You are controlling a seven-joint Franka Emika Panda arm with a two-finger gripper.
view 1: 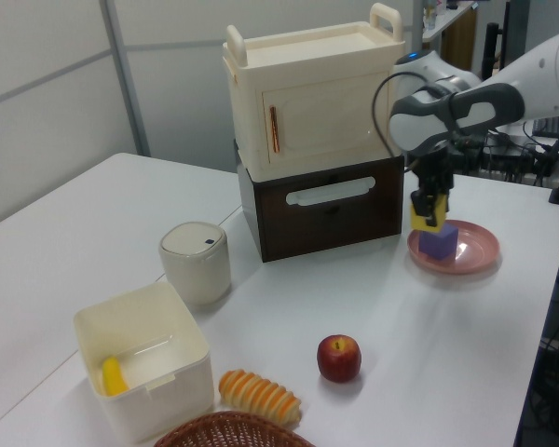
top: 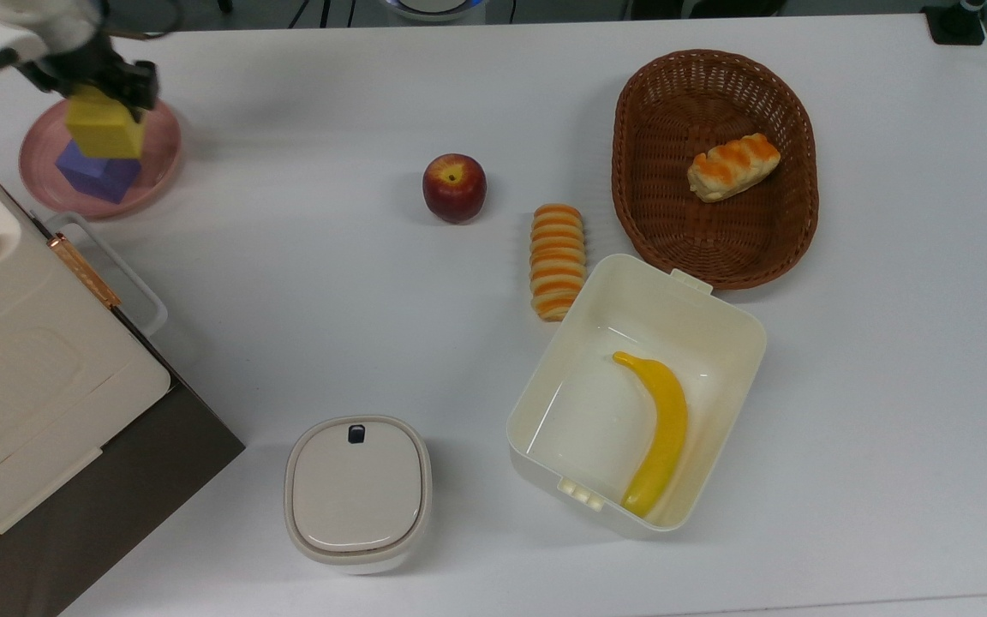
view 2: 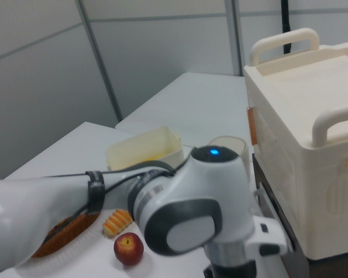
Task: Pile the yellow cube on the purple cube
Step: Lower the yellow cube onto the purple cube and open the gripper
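At about ten o'clock on the white counter [top: 305,283] in the top view, the tool [top: 99,81] is clenched on the yellow cube [top: 104,130], its dark fingers [top: 139,84] pressed to the cube's upper sides. The yellow cube is held above and a little to one side of the purple cube [top: 98,176], which rests in the pink plate [top: 161,146]; in the left view the yellow cube [view 1: 427,215] appears to be at or just above the top of the purple cube [view 1: 439,242], and I cannot tell whether they touch. Near the counter's centre, toward twelve o'clock, stands a red apple [top: 454,187], with a striped bread roll [top: 557,260] just at its four o'clock. A brown wicker basket [top: 665,103] at two o'clock holds another bread piece [top: 732,165]. At five o'clock an open cream box [top: 690,300] holds a banana [top: 661,432], and a lidded cream container [top: 357,491] stands at seven o'clock.
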